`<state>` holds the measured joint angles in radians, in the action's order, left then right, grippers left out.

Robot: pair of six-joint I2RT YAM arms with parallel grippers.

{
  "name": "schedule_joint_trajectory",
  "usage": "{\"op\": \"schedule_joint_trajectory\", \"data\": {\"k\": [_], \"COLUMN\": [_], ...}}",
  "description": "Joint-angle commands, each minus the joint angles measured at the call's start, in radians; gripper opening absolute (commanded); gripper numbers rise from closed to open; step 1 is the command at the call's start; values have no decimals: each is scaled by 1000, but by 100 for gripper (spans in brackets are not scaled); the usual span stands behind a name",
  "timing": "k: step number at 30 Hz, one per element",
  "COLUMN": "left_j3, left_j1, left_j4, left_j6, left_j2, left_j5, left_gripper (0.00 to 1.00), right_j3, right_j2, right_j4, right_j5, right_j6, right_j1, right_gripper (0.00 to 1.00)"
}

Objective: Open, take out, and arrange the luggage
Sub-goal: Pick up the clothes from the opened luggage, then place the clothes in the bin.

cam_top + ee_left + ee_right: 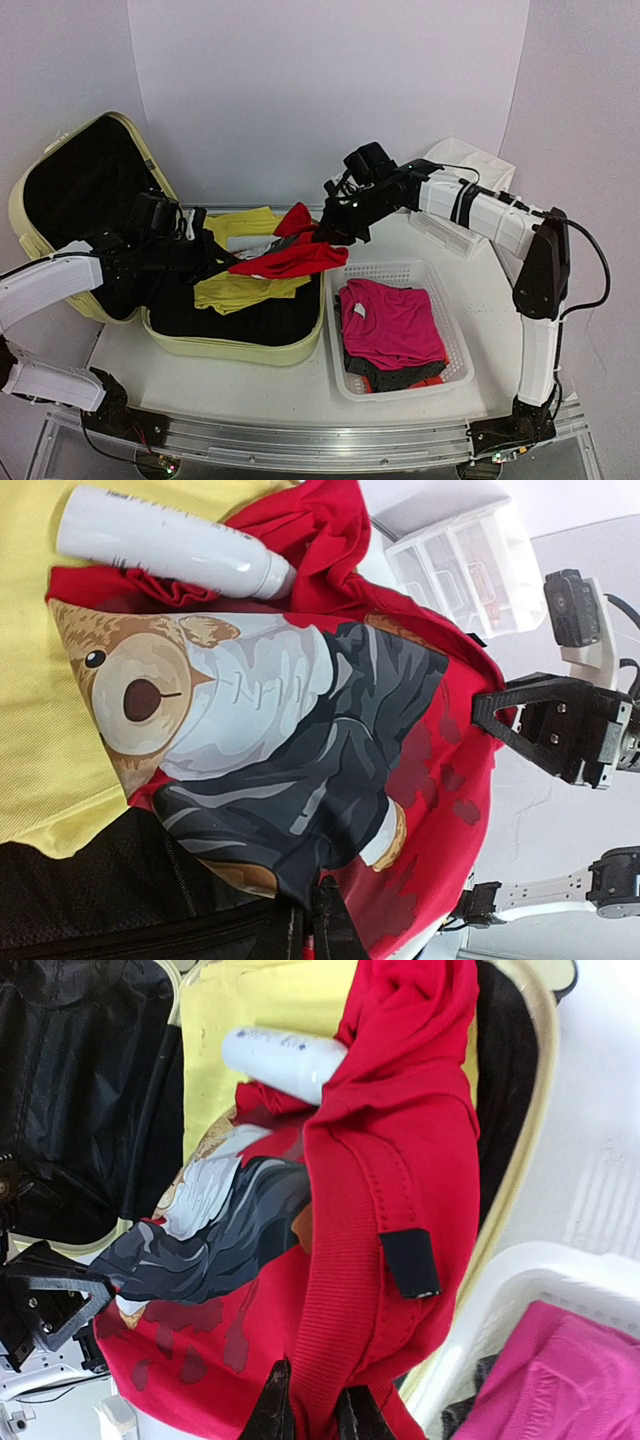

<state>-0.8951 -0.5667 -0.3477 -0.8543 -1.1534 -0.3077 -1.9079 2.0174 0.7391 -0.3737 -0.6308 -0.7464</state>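
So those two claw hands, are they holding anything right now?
Left gripper: fingers closed, pinching an edge of the red shirt.
Right gripper: fingers closed on another edge of the same red shirt.

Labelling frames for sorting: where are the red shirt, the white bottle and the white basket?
red shirt (290, 258), top view, its stretched middle.
white bottle (170, 545), left wrist view, middle of its body.
white basket (395, 272), top view, its far mesh wall.
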Motion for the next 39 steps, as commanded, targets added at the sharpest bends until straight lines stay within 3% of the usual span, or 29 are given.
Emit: {"op": "schedule_joint_trajectory", "data": {"k": [1,9,26,39], "left_j3": [-105,-258,-829,-820], "left_j1": [-32,-44,-44,-171], "left_j4": [41,40,34,36], "left_j6": [-3,48,142,93], "left_j2": [-51,-156,-494,-559], "left_j5": [41,52,0,-16], "left_gripper": [0,0,0,0], "right_j3": [-26,-40,-300,-1], "right_j2": [-85,-129,-133,-333], "right_j4": [20,41,99,142], "right_j5": [-26,-41,-76,-101], "right_j6": [58,89,104,154], "right_j1": [44,158,424,515], "right_gripper": [0,0,0,0]}}
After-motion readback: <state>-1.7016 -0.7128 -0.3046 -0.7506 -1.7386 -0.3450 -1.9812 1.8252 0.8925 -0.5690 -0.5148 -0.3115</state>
